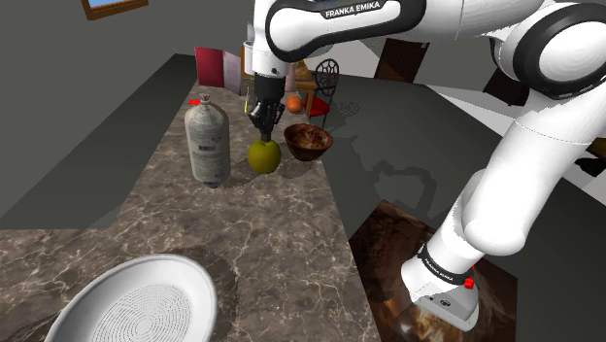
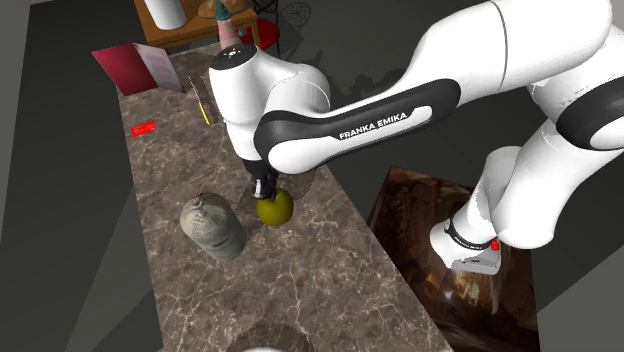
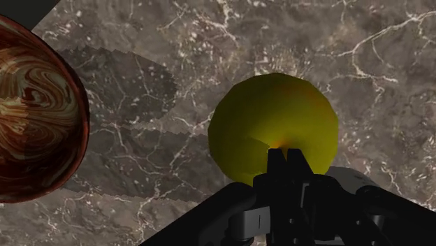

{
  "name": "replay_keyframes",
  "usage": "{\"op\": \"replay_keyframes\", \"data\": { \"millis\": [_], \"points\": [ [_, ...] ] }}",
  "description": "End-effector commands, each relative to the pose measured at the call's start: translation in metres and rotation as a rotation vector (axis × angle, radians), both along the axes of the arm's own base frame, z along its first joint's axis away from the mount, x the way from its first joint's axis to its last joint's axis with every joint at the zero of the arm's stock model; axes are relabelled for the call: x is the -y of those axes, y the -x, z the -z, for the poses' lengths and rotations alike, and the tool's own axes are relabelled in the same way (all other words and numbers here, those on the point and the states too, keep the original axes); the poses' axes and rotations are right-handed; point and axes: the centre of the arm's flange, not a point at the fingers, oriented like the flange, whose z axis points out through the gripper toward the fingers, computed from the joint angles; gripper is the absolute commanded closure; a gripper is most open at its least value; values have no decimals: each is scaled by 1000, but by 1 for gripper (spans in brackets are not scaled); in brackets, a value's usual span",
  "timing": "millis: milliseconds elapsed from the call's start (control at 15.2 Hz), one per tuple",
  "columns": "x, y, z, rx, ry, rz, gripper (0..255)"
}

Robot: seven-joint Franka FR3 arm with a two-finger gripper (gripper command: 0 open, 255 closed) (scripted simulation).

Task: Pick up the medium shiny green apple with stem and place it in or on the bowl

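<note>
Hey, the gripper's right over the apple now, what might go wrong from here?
One: the gripper is shut, fingers meeting above the apple; pressing down like that could roll the round fruit across the counter. Two: the grey bottle stands close beside the apple and might get knocked. Three: the bowl sits near the counter's edge, so a sloppy release could miss it.

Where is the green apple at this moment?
In the shoulder view the yellow-green apple sits on the marble counter, just under the gripper, between the grey bottle on its left and the brown bowl on its right.
</note>
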Motion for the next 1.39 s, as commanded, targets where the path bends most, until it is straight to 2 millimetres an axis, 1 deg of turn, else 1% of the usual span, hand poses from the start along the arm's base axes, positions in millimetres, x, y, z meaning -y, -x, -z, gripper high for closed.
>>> {"op": "replay_keyframes", "data": {
  "millis": [0, 990, 1056, 1320],
  "points": [
    [1, 0, -10, 0, 0, 0, 255],
    [1, 0, -90, 0, 0, 0, 255],
    [1, 0, -92, 0, 0, 0, 255],
    [52, -6, -106, 0, 0, 0, 255]
  ]
}}
